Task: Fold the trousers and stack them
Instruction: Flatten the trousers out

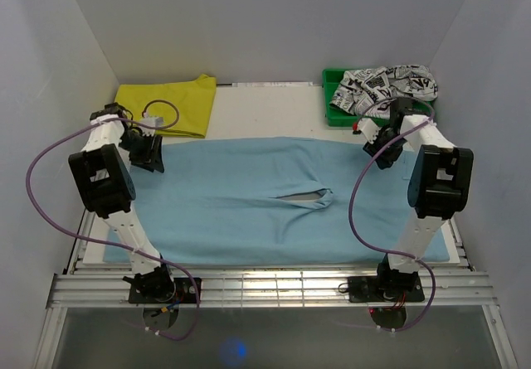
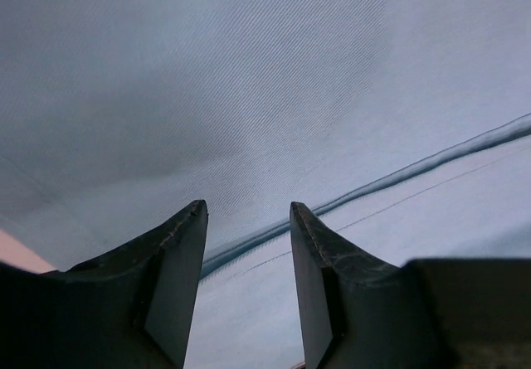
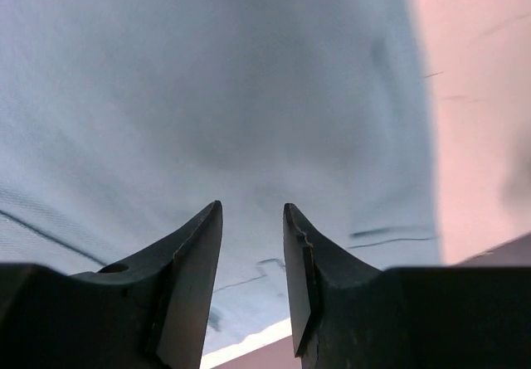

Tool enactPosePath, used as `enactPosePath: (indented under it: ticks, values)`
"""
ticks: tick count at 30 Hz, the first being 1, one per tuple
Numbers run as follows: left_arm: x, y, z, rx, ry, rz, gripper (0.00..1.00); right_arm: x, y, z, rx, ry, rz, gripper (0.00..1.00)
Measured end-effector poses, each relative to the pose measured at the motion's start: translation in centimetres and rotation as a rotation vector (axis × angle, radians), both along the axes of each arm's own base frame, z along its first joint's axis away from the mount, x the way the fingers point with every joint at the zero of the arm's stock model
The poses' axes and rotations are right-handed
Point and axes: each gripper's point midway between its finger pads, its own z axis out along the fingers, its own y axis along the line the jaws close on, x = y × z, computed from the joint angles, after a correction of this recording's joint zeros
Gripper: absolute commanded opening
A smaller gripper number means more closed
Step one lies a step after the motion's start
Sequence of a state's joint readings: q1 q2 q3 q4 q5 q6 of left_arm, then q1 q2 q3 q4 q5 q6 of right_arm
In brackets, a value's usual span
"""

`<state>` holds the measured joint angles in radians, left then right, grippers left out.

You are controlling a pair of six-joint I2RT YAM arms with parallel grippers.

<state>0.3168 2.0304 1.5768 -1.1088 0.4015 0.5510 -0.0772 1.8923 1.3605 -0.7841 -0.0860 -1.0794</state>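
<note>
On table [image 1: 265,108]: one trousers [image 1: 249,203], one yellow garment [image 1: 189,95], one printed garment [image 1: 390,81].

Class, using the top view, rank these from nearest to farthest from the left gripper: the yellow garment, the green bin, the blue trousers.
1. Blue trousers, directly under the left gripper.
2. Yellow garment, just behind it, at the far left.
3. Green bin, at the far right corner.

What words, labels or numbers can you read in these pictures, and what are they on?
Nothing here reads as legible text.
Black-on-white printed garment in the green bin: newspaper-like print, too small and blurred to read.
Light blue trousers and yellow garment: no lettering visible.
</note>
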Motion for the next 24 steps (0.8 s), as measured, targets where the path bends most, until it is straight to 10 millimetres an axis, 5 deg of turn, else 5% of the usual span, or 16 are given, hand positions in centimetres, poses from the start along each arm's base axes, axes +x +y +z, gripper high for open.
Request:
enactPosePath:
  ticks: [3,6,10,18,24]
  values:
    - [1.8,-1.7,2.6,-0.023,-0.087,-0.053,0.56,2.8,1.0,3.1,0.063,-0.057,0.035,0.43]
    - [1.6,-6.0,4.6,-0.051,-0.132,-0.163,0.53,3.3,2.4,5.1,0.125,-0.076,0.106,0.42]
    - [-0.3,-13.0,5.0,-0.118,-0.124,-0.338,0.56,0.0,4.3,4.2,0.204,0.038,0.198,0.44]
    - [-4.8,-25.2,2.1,-0.137,-0.131,-0.691,0.55,-6.4,5.3,0.7,0.241,0.242,0.205,0.39]
    - [-4.9,-34.7,3.9,-0.214,-0.305,-0.910,0.47,-6.8,2.9,3.0,0.207,0.186,0.086,0.31]
